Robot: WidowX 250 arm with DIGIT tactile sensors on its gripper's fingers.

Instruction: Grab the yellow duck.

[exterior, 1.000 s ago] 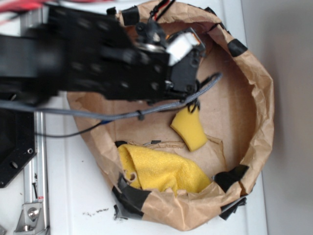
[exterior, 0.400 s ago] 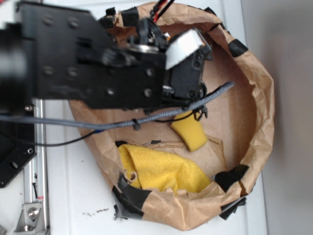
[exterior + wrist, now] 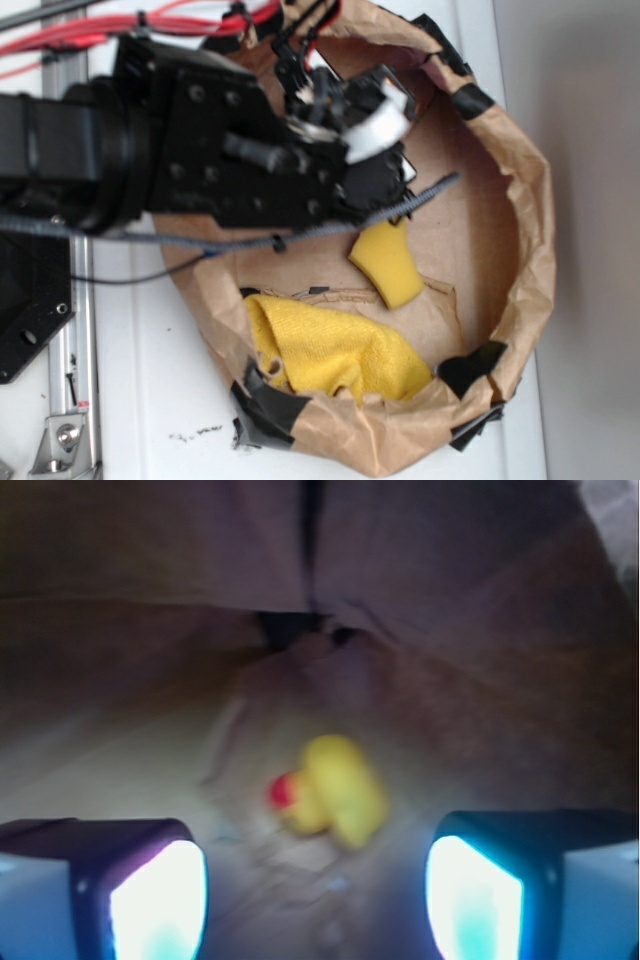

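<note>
While the gripper [image 3: 315, 900] hangs spread wide and empty, the small glossy yellow rubber duck with a red beak [image 3: 335, 790] lies on the brown paper floor between and just beyond its two pads.

From the exterior view the black arm hides the duck, and the gripper [image 3: 385, 150] sits low inside the crumpled brown paper bag ring [image 3: 525, 230]; I judge a descent that is off-centre could nudge the round, slick toy aside or squeeze it out. The matte yellow wedge-shaped sponge [image 3: 388, 262] lies near and could be caught instead, while the fuzzy yellow cloth [image 3: 335, 350] sits further off.
</note>
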